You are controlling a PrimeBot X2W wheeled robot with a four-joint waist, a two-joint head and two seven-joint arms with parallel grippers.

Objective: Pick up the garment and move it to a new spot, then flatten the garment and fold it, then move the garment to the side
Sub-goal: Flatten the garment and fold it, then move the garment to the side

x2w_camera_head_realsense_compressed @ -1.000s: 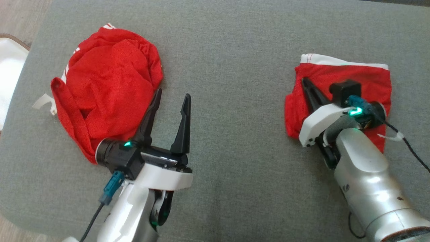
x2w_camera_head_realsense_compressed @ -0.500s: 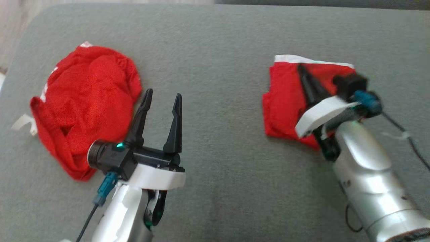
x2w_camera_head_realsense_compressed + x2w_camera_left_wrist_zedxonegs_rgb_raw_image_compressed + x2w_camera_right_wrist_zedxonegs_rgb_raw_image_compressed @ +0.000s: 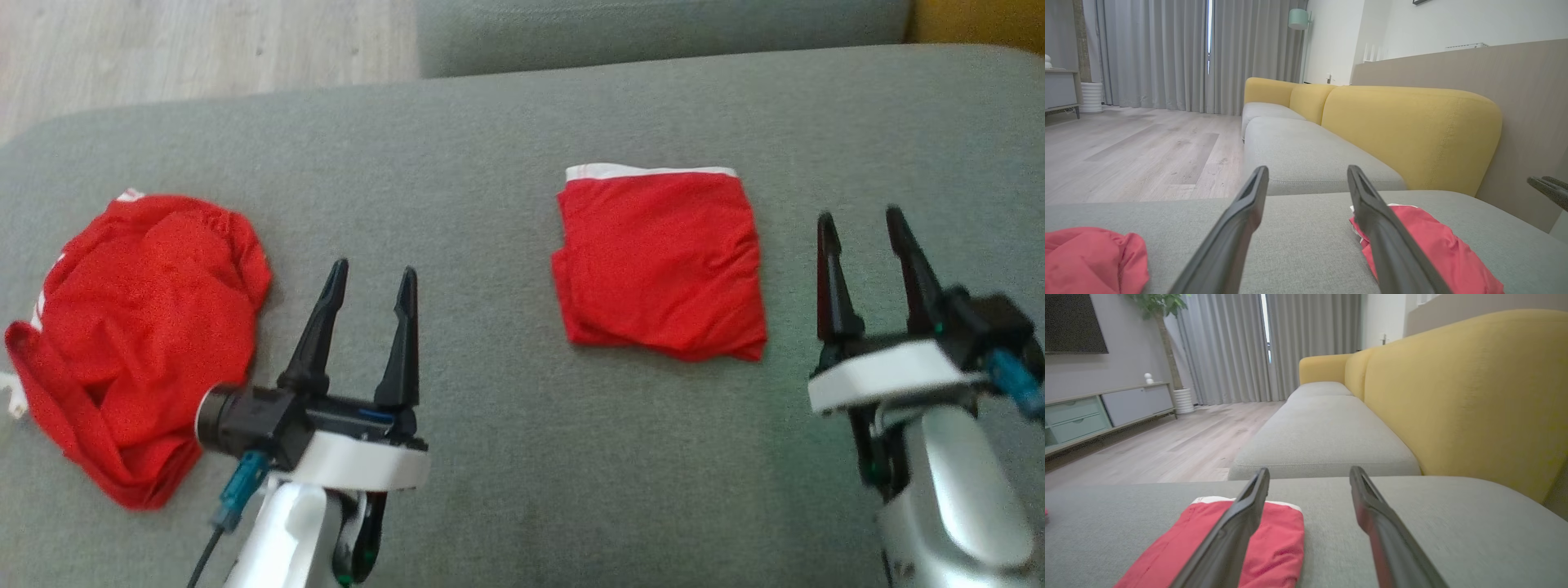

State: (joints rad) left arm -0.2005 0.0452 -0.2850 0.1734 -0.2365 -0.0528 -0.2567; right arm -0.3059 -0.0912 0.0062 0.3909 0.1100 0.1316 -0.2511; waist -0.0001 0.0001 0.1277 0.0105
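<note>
The right gripper (image 3: 860, 216) has let go of the folded red fabric garment (image 3: 663, 265) with its white band and pulled back to its right, jaws apart and empty. The garment lies flat on the grey upholstered sofa cushion (image 3: 506, 457). The left gripper (image 3: 373, 269), spread and empty, hovers between it and a crumpled red cloth heap (image 3: 143, 343).

Living room with a pale wood-plank floor (image 3: 1147, 147). A long sofa has grey seat cushions (image 3: 1323, 445) and a mustard-yellow backrest (image 3: 1412, 130). Floor-length grey curtains (image 3: 1167, 53) hang at the far end, with a bright slit of daylight (image 3: 1209, 36) between them and a lamp's mint-green shade (image 3: 1298, 19) beside them. Along one wall are a low cabinet (image 3: 1106, 410) with pale green and grey fronts, a dark screen (image 3: 1073, 322) above it, and a leafy plant (image 3: 1153, 301) in a ribbed white pot (image 3: 1184, 401).
</note>
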